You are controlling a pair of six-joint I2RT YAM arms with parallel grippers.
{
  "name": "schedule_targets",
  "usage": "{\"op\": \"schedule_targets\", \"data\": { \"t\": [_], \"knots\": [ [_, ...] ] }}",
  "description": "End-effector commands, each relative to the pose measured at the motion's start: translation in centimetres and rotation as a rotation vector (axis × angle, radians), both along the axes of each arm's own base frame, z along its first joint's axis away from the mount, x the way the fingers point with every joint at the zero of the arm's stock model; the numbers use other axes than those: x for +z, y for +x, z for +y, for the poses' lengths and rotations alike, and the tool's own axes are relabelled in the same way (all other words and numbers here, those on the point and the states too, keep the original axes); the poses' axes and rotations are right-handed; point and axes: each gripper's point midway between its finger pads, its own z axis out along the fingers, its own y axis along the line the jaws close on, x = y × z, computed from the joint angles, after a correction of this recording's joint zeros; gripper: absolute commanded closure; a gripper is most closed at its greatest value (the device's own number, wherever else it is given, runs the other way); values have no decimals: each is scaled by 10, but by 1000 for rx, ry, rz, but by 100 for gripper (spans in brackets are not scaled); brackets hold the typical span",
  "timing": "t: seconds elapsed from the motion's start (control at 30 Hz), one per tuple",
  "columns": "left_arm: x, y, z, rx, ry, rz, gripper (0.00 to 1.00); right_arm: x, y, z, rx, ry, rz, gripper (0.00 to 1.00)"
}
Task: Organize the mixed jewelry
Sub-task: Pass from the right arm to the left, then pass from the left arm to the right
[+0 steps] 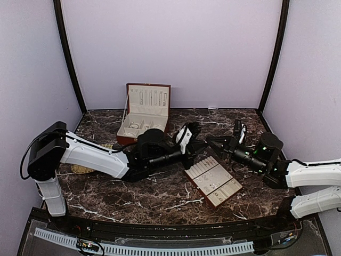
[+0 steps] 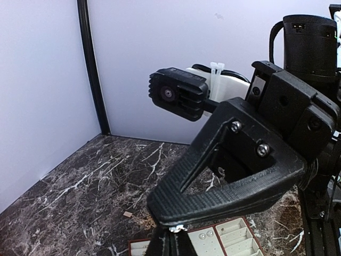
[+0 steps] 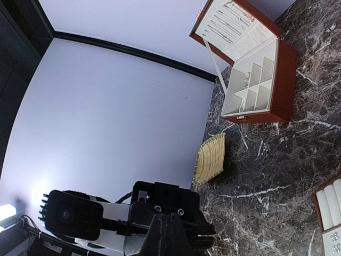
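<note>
The mixed jewelry point(image 2: 205, 233) shows nearest as tiny silvery studs. They lie in pairs in the flat cream compartments of the slotted tray point(image 1: 229, 188), which has a brown rim and sits skewed at the near middle of the dark marble table point(image 1: 160, 197).

Just above the tray's far corner the two arms meet tip to tip. The left end effector point(image 2: 169, 242) has its fingers pressed together, and whether anything is pinched between them cannot be told. The right end effector point(image 3: 171, 234) is likewise fully closed and appears to hold a tiny silvery piece at its fingertips. Each blocks much of the other's wrist view.

To the left, partly hidden behind the left arm, lies a woven straw-coloured mat point(image 3: 209, 158).

At the far middle stands the red-brown box point(image 3: 285, 69), its lid upright. More small silvery pieces point(image 1: 135, 126) rest in several of its cream compartments. Thin pieces hang in rows on the lid lining point(image 1: 149, 97), too small to make out.
</note>
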Motion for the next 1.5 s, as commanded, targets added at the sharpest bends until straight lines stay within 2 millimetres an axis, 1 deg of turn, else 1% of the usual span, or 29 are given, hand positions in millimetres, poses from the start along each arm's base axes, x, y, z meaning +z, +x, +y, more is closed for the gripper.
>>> {"op": "schedule_targets", "data": {
  "t": [0.0,0.17,0.23,0.3,0.33,0.37,0.47,0.53,0.6,0.63,0.7,0.8,0.87,0.97,1.03,1.17,1.2,1.37,1.47],
  "knots": [
    [27,-6,1,-24,-83,-48,100,0,-1,1,-1,13,-4,100],
    [25,-7,3,-20,-79,-22,100,-10,0,-2,-18,-10,8,99],
    [22,-6,4,-15,-72,8,100,-12,1,-3,-28,-27,8,90],
    [18,-4,6,-16,-61,60,100,-13,2,-5,-43,-62,-2,74],
    [13,-3,8,-22,-57,117,100,-13,3,-7,-50,-82,-10,67],
    [11,1,12,-27,-57,159,100,-9,5,-8,-60,-99,-26,61],
    [3,3,24,-55,-52,271,100,5,5,-11,-65,-162,-102,44],
    [-4,-2,31,-98,-25,333,100,12,7,-9,-54,-226,-146,36],
    [-8,-10,37,-156,9,391,100,12,9,-9,-44,-316,-176,29],
    [-10,-15,41,-194,25,423,100,7,9,-10,-27,-372,-180,27],
    [-14,-24,51,-268,63,490,100,7,7,-8,21,-449,-222,25],
    [-12,-44,64,-405,120,554,100,5,-2,-3,119,-572,-294,24],
    [-7,-59,72,-490,161,571,100,8,-12,1,193,-606,-349,25],
    [-4,-78,78,-591,220,586,100,21,-34,13,332,-551,-433,28],
    [-6,-86,82,-636,257,597,100,28,-46,22,397,-503,-469,30],
    [-7,-93,85,-669,285,590,100,31,-59,39,462,-455,-505,36],
    [-7,-93,85,-678,288,561,100,31,-62,42,471,-449,-509,37],
    [-6,-95,86,-700,282,551,100,27,-74,59,520,-416,-519,43],
    [-6,-97,87,-706,275,549,100,20,-79,67,553,-425,-515,49]
  ]
}}
